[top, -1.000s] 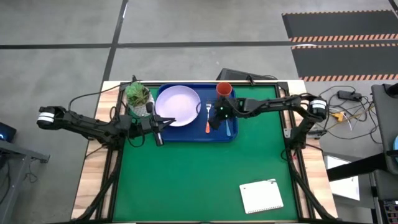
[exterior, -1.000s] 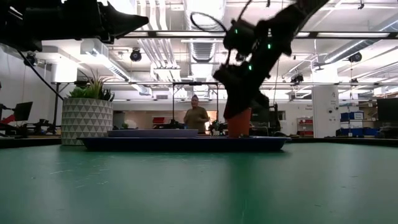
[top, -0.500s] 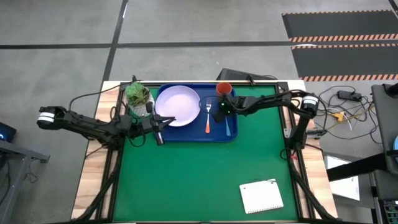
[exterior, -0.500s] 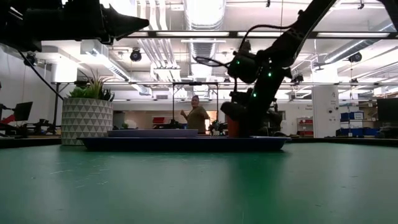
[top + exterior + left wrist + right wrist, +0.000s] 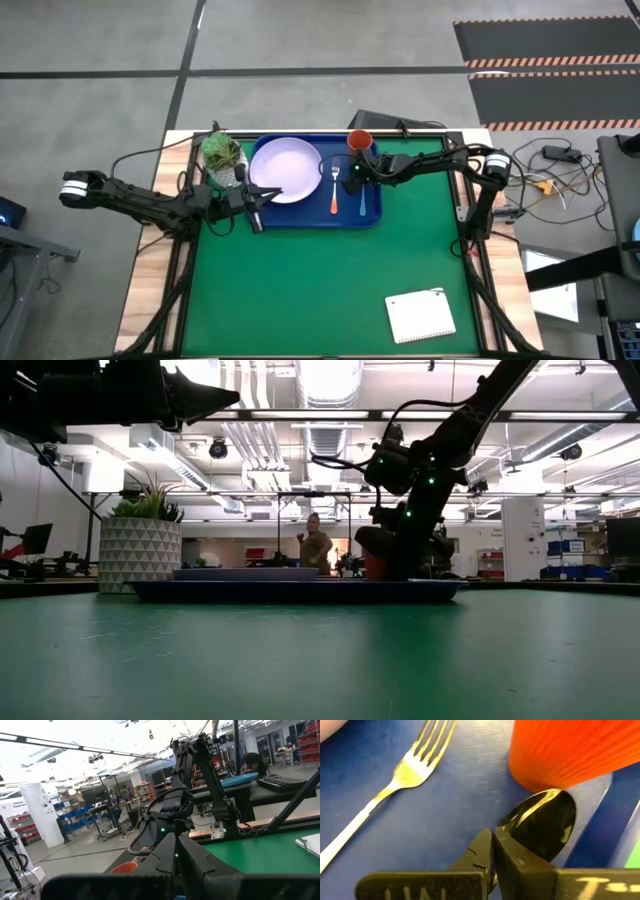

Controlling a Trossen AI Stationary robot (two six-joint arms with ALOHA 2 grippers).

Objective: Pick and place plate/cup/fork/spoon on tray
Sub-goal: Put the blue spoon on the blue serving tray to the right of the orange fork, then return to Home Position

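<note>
Left gripper [image 5: 262, 197] sits left of centre in the high view, fingers together, holding nothing, tip over the tray's [image 5: 300, 222] left edge by the plate [image 5: 287, 169]. Potted plant [image 5: 222, 153] just upper left of it, off the tray. Plate lies in the tray's left half. Fork [image 5: 334, 190] lies right of the plate on the tray, tines toward the top of the frame. Spoon [image 5: 363, 198] lies right of the fork, near the tray's right rim. Right gripper [image 5: 352, 179] hovers above centre, fingers together, empty, tip right over the spoon bowl [image 5: 540, 825]. Cup [image 5: 360, 143] upright at the tray's upper right corner. Notepad [image 5: 420, 315] lower right on the table, well apart. Person [image 5: 316, 547] stands in the room behind, low view centre.
</note>
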